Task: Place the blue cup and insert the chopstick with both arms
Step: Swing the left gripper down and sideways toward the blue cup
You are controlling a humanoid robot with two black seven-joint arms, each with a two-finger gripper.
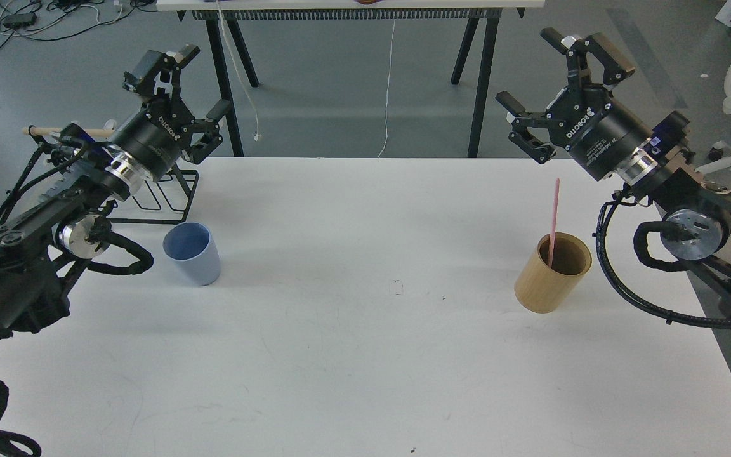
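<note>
Matte light-blue tapered cup (192, 253) stands upright at bench (365, 355) left. Thin pink chopstick (553, 216) leans inside the tan bamboo cylinder holder (552, 273) at right. Black wire rack (165, 190) sits behind the cup. Left gripper (195, 84) and right gripper (538, 75) both spread wide, empty, raised.

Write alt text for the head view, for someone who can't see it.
A white table holds a blue cup at left and a bamboo holder at right with a pink chopstick standing in it. Both grippers, left and right, hover open above the far corners, holding nothing.
</note>
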